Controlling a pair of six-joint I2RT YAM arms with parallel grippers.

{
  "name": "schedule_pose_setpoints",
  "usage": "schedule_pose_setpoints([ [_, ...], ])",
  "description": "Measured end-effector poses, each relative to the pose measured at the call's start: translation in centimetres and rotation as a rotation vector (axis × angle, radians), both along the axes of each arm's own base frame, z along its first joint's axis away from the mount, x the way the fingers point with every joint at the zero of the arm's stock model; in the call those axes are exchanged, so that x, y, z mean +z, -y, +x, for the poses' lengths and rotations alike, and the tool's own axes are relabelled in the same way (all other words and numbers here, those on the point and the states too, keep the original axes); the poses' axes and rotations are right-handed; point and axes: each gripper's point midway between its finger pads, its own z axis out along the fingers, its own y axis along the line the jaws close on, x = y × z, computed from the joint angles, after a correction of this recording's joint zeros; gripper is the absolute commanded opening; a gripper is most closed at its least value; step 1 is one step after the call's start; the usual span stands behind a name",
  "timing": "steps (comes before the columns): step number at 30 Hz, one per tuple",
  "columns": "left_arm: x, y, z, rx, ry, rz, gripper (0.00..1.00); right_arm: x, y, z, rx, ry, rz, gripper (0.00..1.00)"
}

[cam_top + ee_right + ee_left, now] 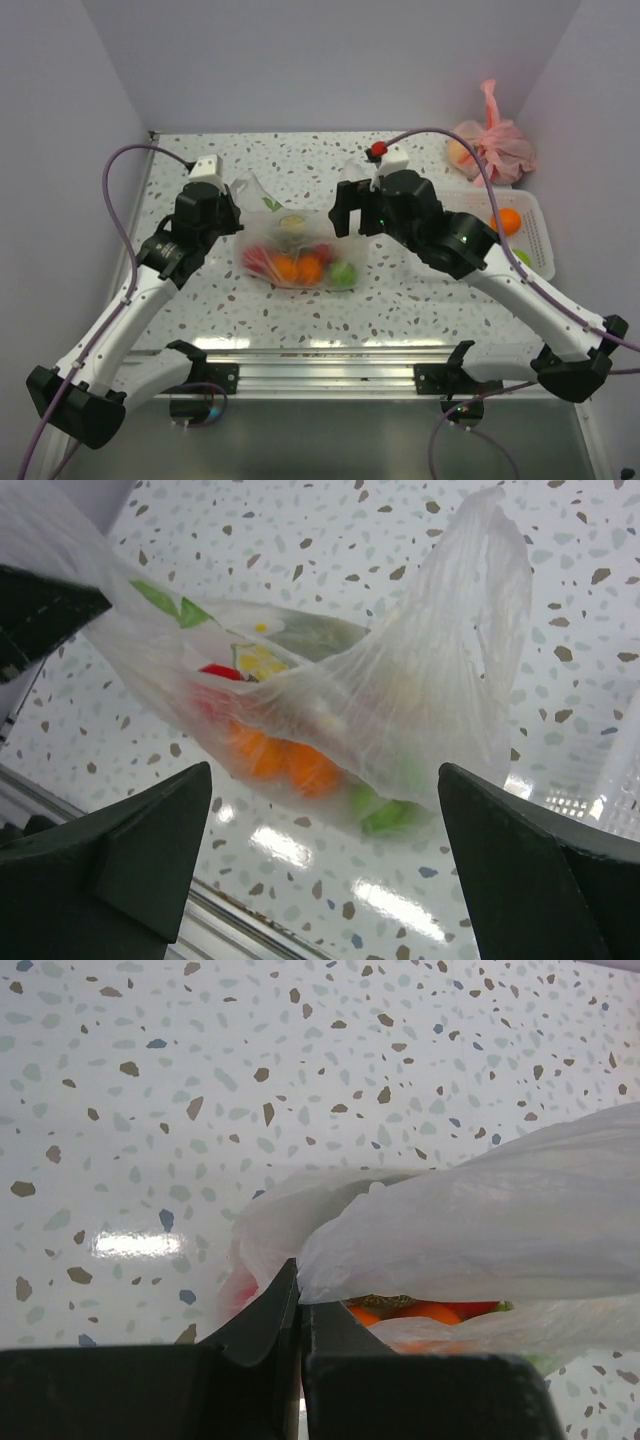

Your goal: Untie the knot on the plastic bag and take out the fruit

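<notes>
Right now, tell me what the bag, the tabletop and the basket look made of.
The bag: thin plastic film, translucent and crinkly; colours show through it.
The tabletop: glossy speckled surface, terrazzo-look, stone or laminate, I cannot tell; lamps reflect on it.
The basket: white, slotted walls, probably moulded plastic.

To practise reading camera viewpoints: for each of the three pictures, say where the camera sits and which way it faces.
Top external: above and behind the bases, looking down on the speckled table; left arm and right arm show, plastic bag between them.
Left wrist: on the left arm, facing along its shut left pincer, which pinches the bag's film.
Right wrist: on the right arm, facing through its open right pincer at the bag and fruit.
Shared: all three show the bag and its fruit.
</notes>
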Motion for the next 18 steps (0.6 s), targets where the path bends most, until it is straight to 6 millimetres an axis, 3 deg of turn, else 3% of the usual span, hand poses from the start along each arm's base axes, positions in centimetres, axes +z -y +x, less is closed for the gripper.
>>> schedule_pose_setpoints([
  [4, 0.6, 0.2, -0.3, 0.001, 0.016, -0.032, 0.0, -0.7, -1.8, 2.2, -0.095, -0.024, -0.031, 0.99],
  [8, 1.1, 0.1, -0.9, 0.013, 0.033, -0.074, 0.0, -4.0, -2.5, 4.6, -0.207, -0.075, -0.135, 0.99],
  [13, -0.1, -0.1, -1.6, 0.033, 0.016, -0.106, 0.0, -8.0, -3.2, 6.1, -0.28, -0.118, -0.229, 0.98],
  [15, -1.0, -0.3, -2.0, 0.045, 0.001, -0.113, 0.0, -9.1, -3.3, 6.3, -0.299, -0.127, -0.248, 0.91],
  [16, -1.4, -0.4, -2.1, 0.053, -0.005, -0.117, 0.0, -9.6, -3.2, 6.3, -0.306, -0.131, -0.256, 0.75],
  [18, -2.2, -0.7, -2.5, 0.072, -0.019, -0.123, 0.0, -11.2, -2.5, 5.9, -0.319, -0.147, -0.283, 0.56],
])
